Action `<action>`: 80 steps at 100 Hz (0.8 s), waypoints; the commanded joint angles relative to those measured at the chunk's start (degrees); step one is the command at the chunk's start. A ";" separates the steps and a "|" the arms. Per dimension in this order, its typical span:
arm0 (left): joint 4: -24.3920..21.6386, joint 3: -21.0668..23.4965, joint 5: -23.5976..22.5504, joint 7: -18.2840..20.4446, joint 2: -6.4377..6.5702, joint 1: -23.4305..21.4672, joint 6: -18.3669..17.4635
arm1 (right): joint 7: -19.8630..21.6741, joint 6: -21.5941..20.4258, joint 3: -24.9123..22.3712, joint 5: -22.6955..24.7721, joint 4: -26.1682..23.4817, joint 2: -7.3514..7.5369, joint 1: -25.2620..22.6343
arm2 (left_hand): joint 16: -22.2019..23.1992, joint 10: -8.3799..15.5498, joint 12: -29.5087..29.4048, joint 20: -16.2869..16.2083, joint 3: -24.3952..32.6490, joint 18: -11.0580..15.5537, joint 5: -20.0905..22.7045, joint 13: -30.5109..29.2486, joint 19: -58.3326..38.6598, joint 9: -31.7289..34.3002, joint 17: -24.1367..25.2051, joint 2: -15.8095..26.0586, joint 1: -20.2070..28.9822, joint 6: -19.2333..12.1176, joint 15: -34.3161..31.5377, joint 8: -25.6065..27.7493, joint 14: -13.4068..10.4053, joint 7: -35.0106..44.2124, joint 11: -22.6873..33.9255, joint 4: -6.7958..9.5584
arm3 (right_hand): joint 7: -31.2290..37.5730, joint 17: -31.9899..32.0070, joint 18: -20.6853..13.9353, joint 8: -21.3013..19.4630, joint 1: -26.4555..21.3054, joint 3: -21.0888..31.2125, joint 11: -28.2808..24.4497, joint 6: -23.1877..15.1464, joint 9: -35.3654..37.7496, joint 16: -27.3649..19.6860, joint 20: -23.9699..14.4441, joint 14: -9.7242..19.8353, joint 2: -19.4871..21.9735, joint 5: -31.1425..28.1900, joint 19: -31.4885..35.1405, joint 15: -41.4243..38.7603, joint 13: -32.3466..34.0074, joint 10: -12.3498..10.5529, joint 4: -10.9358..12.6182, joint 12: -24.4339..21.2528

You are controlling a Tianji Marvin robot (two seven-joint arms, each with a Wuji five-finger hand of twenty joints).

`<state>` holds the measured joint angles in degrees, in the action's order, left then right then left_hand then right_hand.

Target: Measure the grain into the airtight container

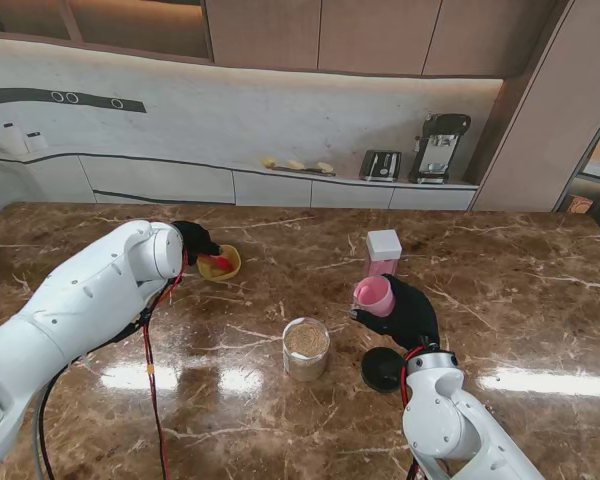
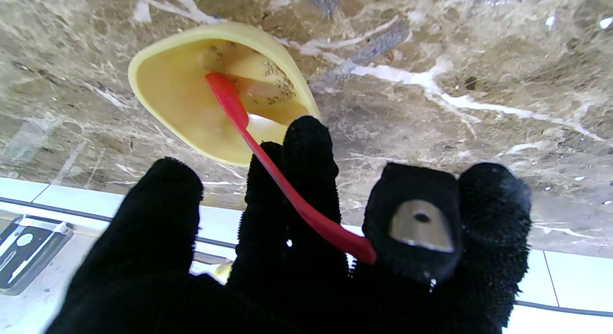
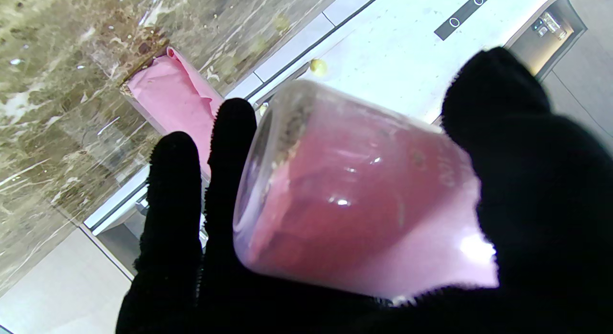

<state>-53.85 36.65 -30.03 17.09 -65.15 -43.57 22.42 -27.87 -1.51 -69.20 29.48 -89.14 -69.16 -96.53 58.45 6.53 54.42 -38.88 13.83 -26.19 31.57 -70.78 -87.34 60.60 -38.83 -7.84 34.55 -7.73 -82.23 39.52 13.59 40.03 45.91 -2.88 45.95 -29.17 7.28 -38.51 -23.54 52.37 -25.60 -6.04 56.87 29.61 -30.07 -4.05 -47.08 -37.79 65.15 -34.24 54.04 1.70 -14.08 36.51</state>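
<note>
My right hand is shut on a pink measuring cup, held tilted above the table. In the right wrist view the pink cup fills the palm, mouth turned sideways. A glass jar with grain inside stands open to the left of that hand. A black round lid lies beside the right wrist. My left hand is letting go of a red spoon whose tip rests in a yellow bowl. The same yellow bowl sits left of centre on the table.
A pink canister with a white lid stands just beyond the right hand; its pink body shows in the right wrist view. The marble table stretches wide. A counter behind carries a toaster and a coffee machine.
</note>
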 commanded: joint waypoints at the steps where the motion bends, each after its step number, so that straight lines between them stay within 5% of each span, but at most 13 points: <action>1: -0.47 0.20 -0.27 -0.26 0.35 -0.15 -0.08 | 0.58 -0.07 -0.04 -0.34 0.34 -0.23 -0.34 | 1.25 -0.91 -0.99 -0.63 0.84 0.24 -1.84 -1.04 0.54 -2.03 1.50 0.98 -3.22 0.17 1.97 -0.58 -1.39 -0.73 -1.37 2.05 | 4.33 0.33 -0.94 -0.37 -4.13 10.30 -1.52 -6.92 1.17 0.17 1.21 2.15 8.96 -2.57 -1.08 0.28 -0.08 -3.81 -0.06 -0.80; 21: -1.11 2.10 -1.31 -1.50 0.53 -1.26 -0.33 | 0.59 -0.15 0.09 -0.49 0.40 -0.25 -0.38 | 9.07 -1.99 -3.99 -2.33 -2.11 0.64 -3.77 3.01 5.67 -8.04 8.30 2.03 -3.17 -0.36 12.04 -1.17 0.55 -2.24 -6.02 2.44 | 4.29 0.33 -0.94 -0.37 -4.06 10.25 -1.58 -6.91 1.20 0.17 1.20 2.10 8.94 -2.52 -1.08 0.29 -0.09 -3.83 -0.08 -0.93; 80: -6.08 8.70 -6.03 -0.88 2.42 -4.88 -0.97 | 0.63 -0.53 0.09 -0.47 0.44 -0.23 -0.22 | 9.63 -2.62 -5.34 -2.30 -5.44 0.61 -5.37 8.93 9.87 -11.27 13.63 2.60 -3.44 -1.10 16.50 -1.93 2.68 -4.73 -8.24 2.62 | 4.27 0.31 -0.90 -0.39 -4.09 10.23 -1.66 -6.94 1.15 0.17 1.18 2.18 8.90 -2.53 -1.09 0.32 -0.08 -3.84 -0.07 -1.23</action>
<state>-59.35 45.01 -35.58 15.97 -63.16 -48.22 21.63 -27.93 -2.05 -69.12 29.28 -88.88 -69.21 -96.46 67.37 4.42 49.63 -40.50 9.83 -25.09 28.08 -63.12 -78.75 50.66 -26.88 -7.73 32.12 -7.75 -66.49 38.22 13.74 36.38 38.23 -2.35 45.95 -29.17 7.28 -38.51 -23.54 52.37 -25.60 -6.04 56.87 29.61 -30.07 -4.05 -47.08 -37.79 64.49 -34.23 54.04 1.69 -14.08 35.87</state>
